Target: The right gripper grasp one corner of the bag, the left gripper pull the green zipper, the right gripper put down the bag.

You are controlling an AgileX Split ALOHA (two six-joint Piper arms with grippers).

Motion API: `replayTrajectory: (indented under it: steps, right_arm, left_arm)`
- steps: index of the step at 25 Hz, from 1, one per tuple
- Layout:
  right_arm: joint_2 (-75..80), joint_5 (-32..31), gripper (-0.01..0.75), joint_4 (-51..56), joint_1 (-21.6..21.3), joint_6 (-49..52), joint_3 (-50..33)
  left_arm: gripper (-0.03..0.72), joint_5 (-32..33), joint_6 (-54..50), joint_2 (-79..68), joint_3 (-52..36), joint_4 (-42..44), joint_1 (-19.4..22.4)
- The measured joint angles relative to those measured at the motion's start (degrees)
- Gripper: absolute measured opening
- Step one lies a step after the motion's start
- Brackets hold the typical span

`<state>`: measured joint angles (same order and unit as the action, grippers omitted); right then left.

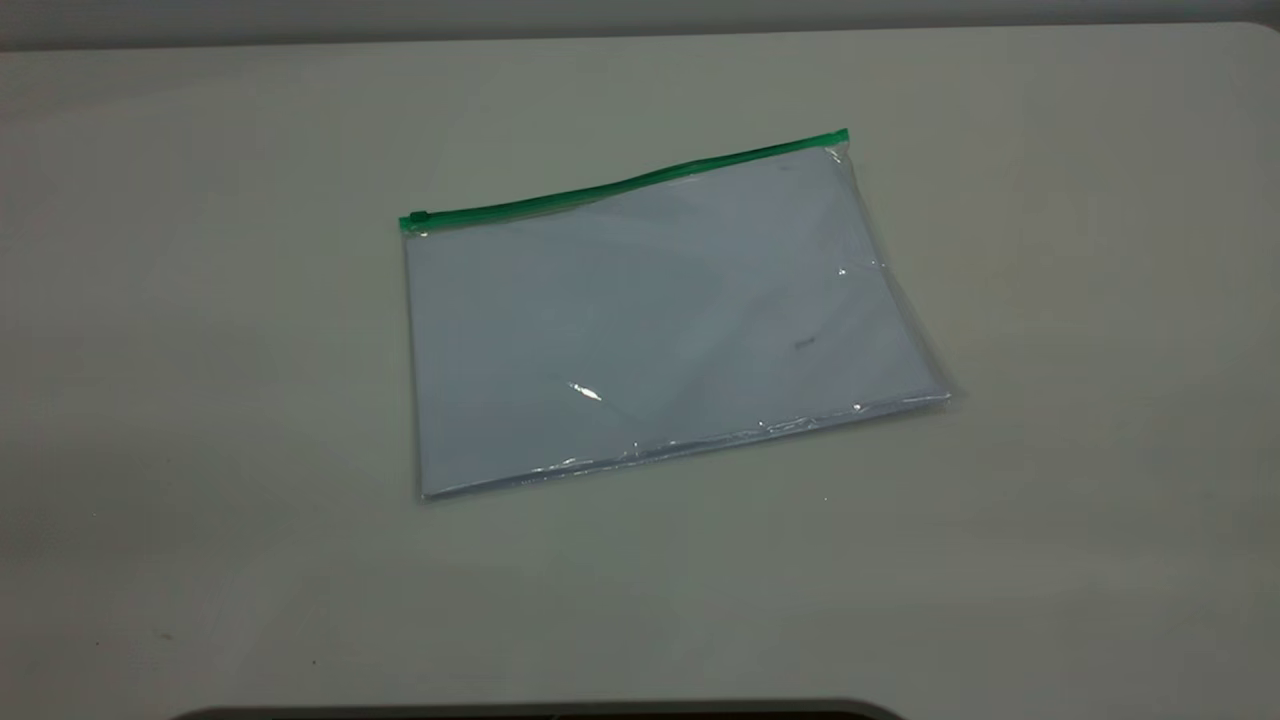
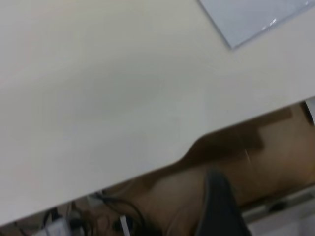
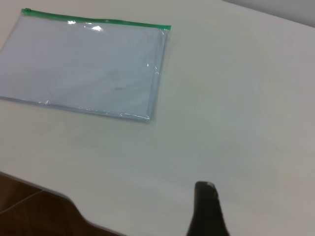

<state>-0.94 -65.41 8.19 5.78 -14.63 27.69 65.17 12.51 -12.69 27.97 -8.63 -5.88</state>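
So the bag (image 1: 660, 320) is just lying flat on the table (image 1: 200, 350), around the middle, nothing touching it. The green zipper (image 1: 625, 186) runs along its far long edge in the outside view, with the little slider tab (image 1: 417, 218) sitting at the left end. My right gripper (image 3: 206, 211) hangs over bare table well away from the bag, and only one dark jaw shows, so I can't tell if it's spread or pressed together. Same story with my left gripper (image 2: 219, 206), out past the table's edge, only one blunt jaw visible.
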Motion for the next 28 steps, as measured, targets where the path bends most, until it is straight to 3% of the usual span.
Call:
replayTrajectory:
  steps: [10,13,17,22,28]
  right_arm:
    - [0.00,0.00,0.578,0.00,0.00,0.00,0.00]
    - [0.00,0.00,0.578,0.00,0.00,0.00,0.00]
    - [0.00,0.00,0.578,0.00,0.00,0.00,0.00]
    - [0.00,0.00,0.578,0.00,0.00,0.00,0.00]
    - [0.00,0.02,0.578,0.00,0.00,0.00,0.00]
  left_arm:
    - [0.536,0.06,0.00,11.82,0.00,-0.05,0.00]
    - [0.536,0.10,-0.76,13.45,0.00,0.26,1.75]
    - [0.536,0.18,-5.40,13.75,0.00,3.12,4.40]
    - [0.536,0.13,-12.86,13.75,0.00,8.63,4.54]
    - [0.536,0.13,-13.73,13.75,0.00,9.12,4.54]
